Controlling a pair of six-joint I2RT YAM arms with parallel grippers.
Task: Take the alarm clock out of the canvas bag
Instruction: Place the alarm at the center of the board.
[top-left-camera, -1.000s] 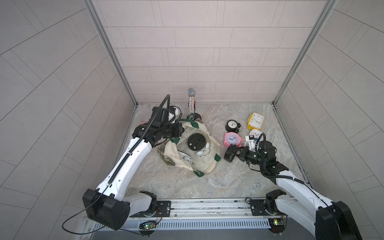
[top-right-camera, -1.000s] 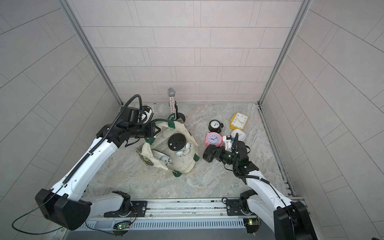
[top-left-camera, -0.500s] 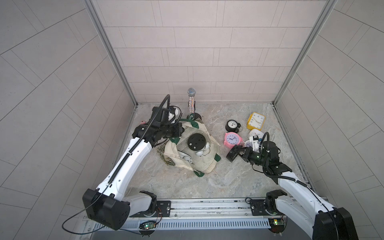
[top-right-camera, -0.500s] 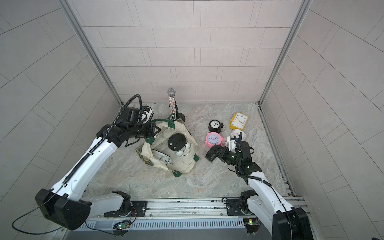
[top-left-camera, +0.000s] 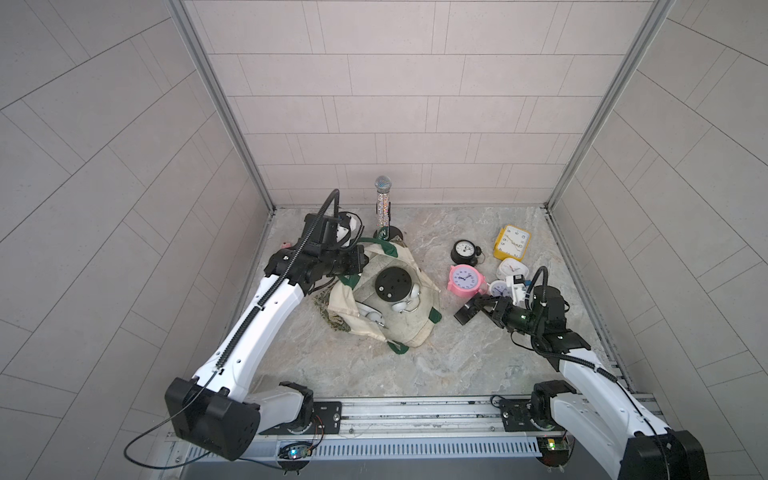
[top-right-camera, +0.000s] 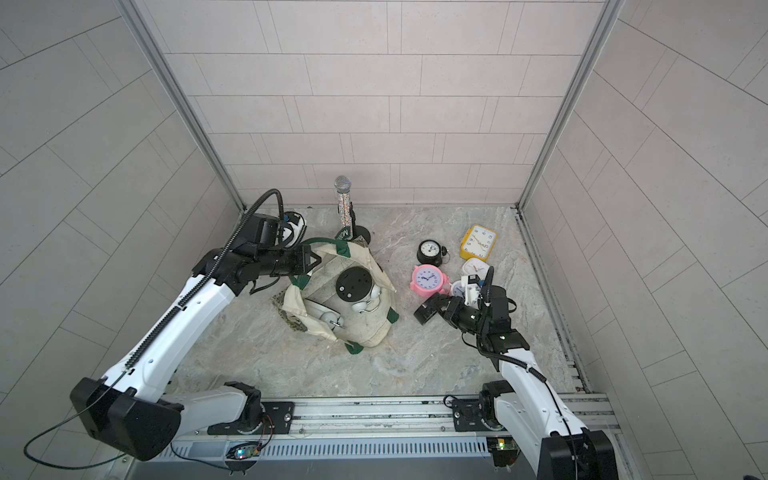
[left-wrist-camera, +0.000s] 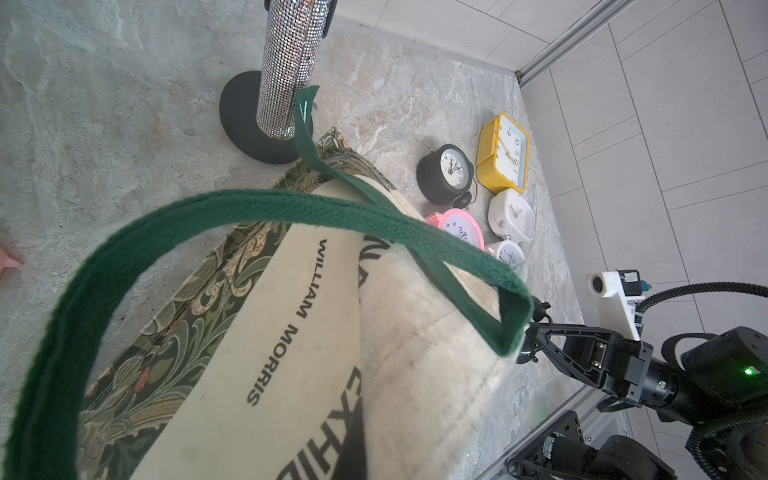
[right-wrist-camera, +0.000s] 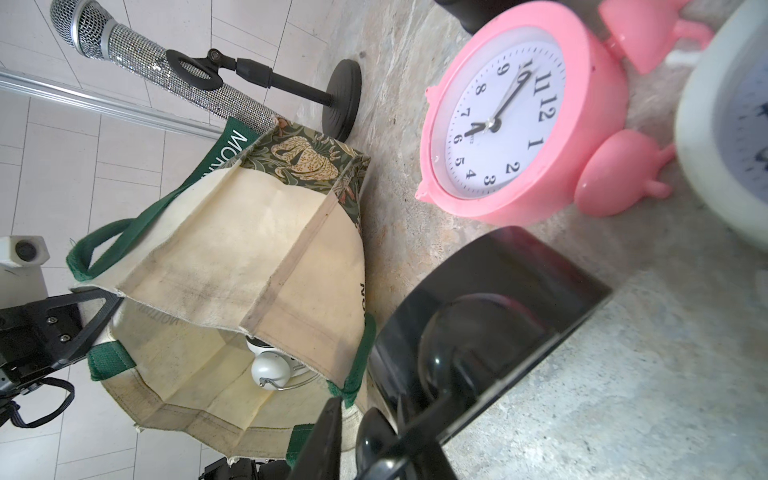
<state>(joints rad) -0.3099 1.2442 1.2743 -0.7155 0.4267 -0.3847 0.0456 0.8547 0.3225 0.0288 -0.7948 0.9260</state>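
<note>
Marble (top-left-camera: 436, 365), right end effector (top-left-camera: 478, 306) ajar around black clock (top-left-camera: 462, 316)

The left arm reaches forward and inward with the wrist about level, and the left gripper (top-left-camera: 360, 261) is closed on the rim of the canvas bag (top-left-camera: 415, 328). The right arm is folded low over the floor. The right gripper (top-left-camera: 478, 306) points inward, its jaws a little apart at the black clock (top-left-camera: 464, 314).

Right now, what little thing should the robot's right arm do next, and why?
Probably open the right gripper fully and back off. The black clock at its tips rests on the table beside the pink clock, outside the canvas bag, whose rim the left gripper holds open over another clock.
</note>
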